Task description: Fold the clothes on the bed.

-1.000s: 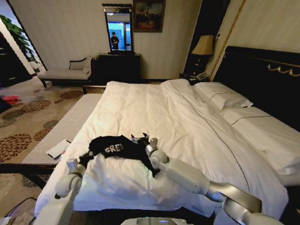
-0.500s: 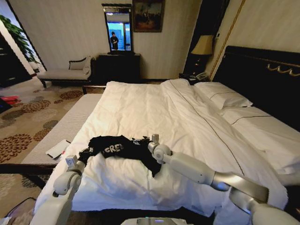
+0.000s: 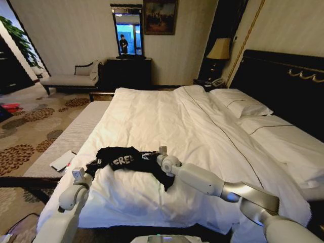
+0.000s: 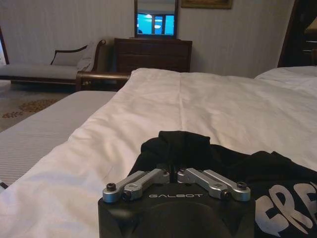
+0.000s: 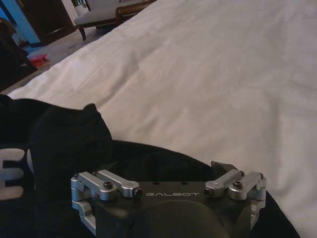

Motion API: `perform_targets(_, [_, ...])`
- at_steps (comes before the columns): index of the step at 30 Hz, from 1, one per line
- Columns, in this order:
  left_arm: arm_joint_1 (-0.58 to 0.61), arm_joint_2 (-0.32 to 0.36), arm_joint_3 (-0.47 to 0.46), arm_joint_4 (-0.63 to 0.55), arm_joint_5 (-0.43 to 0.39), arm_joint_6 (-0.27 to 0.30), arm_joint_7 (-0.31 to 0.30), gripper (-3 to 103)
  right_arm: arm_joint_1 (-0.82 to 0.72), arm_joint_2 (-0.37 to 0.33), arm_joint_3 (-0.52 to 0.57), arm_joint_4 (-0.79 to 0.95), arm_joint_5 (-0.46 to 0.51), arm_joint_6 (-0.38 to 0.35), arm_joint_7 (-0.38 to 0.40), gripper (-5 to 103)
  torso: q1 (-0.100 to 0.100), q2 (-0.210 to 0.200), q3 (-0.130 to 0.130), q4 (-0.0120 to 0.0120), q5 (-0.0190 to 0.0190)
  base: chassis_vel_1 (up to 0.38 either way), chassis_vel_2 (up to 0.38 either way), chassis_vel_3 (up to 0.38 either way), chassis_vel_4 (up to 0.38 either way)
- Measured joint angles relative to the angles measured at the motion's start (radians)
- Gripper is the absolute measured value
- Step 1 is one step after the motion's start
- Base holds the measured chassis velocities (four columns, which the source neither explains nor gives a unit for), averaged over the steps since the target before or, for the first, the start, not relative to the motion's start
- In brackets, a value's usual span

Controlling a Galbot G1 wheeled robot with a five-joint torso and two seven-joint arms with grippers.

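T-shirt (image 3: pixel 129 162), black with white lettering, lies bunched on the white duvet near the foot corner of the bed (image 3: pixel 167 121). Left gripper (image 3: pixel 90 168) sits at the shirt's near left edge; in its wrist view its fingers (image 4: pixel 148 177) are drawn together over black cloth, seemingly pinching it. Right gripper (image 3: pixel 153 155) rests on the shirt's right part, fingers (image 5: pixel 106 184) spread wide above the cloth. Pillows (image 3: pixel 240 106) lie by the dark headboard (image 3: pixel 283 86). A bench (image 3: pixel 68 76), dresser (image 3: pixel 129 71) and mirror (image 3: pixel 127 31) line the far wall.
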Motion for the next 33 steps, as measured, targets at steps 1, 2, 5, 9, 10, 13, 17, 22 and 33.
perform_targets(1, [-0.001,0.0,0.001,0.002,0.0,0.0,0.0,2,-0.004,-0.004,0.001,0.002,-0.004,0.0,0.0,103,0.0,0.0,0.0,0.0,0.0,0.0,0.0,0.0,0.0])
perform_targets(2, [-0.002,0.0,0.001,0.003,0.001,0.0,0.0,2,-0.007,-0.008,0.002,0.004,-0.007,0.0,-0.001,100,0.0,0.0,0.0,-0.0001,0.0,0.0,0.0,0.0,0.0])
perform_targets(5, [-0.003,0.0,0.001,0.005,0.002,0.0,0.0,2,-0.013,-0.015,0.004,0.008,-0.012,0.0,-0.004,90,0.0,0.0,0.0,-0.0001,0.0,0.0,0.0,0.0,0.0])
perform_targets(9, [-0.003,-0.002,0.002,0.008,0.005,-0.001,0.0,2,-0.024,-0.02,0.006,0.011,-0.025,0.004,-0.012,79,0.0,0.0,0.0,-0.0001,0.0,0.0,0.0,0.0,0.0])
perform_targets(10, [-0.002,-0.003,0.002,0.008,0.005,-0.001,0.0,2,-0.027,-0.02,0.006,0.011,-0.033,0.011,-0.019,74,0.0,0.0,0.0,-0.0001,0.0,0.0,0.0,0.0,0.0])
perform_targets(13, [-0.001,-0.003,0.002,0.008,0.005,-0.002,0.0,2,-0.03,-0.018,0.007,0.009,-0.047,0.027,-0.032,63,0.0,0.0,0.0,0.0,0.0,0.0,0.0,0.0,0.0])
perform_targets(17, [-0.001,-0.003,0.001,0.009,0.006,-0.003,0.0,2,-0.03,-0.013,0.007,0.006,-0.065,0.055,-0.059,47,0.0,0.0,0.0,0.0001,0.0,0.0,0.0,0.0,0.0])
perform_targets(22, [0.0,-0.003,0.0,0.01,0.007,-0.004,0.0,2,-0.031,-0.015,0.007,0.007,-0.072,0.065,-0.069,30,0.0,0.0,0.0,0.0001,0.0,0.0,0.0,0.0,0.0])
perform_targets(33, [0.001,-0.001,0.0,0.012,0.008,-0.004,0.0,2,-0.04,-0.03,0.01,0.01,-0.094,0.091,-0.097,1,0.0,0.0,0.0,0.0,0.0,0.0,0.0,0.0,0.0])
